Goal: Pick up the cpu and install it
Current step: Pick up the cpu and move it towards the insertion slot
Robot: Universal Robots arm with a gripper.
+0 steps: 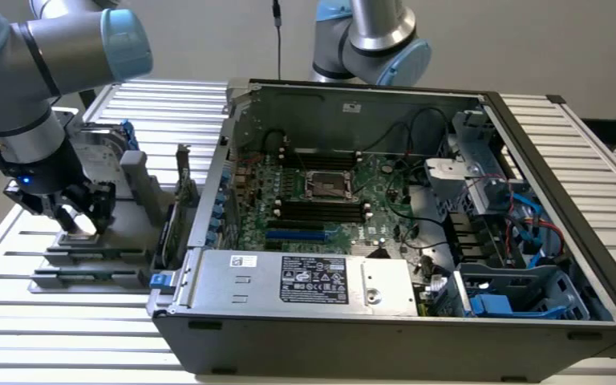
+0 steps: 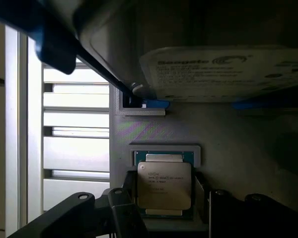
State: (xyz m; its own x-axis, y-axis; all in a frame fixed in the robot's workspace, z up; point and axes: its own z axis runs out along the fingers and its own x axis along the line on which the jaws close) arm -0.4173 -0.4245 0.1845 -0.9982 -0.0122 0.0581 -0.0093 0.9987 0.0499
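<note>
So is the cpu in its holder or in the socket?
In its holder: the cpu lies flat in the recess.

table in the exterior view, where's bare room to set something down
Bare table slats on the near side of the grey fixture, and on its far side beside the computer case. Crowded: the fixture under the gripper, and inside the case.

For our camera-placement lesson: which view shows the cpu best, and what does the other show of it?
The wrist view: the cpu faces the camera, metal top and print legible, flanked by the gripper. The exterior view gives a pale patch under the gripper on the grey holder.
</note>
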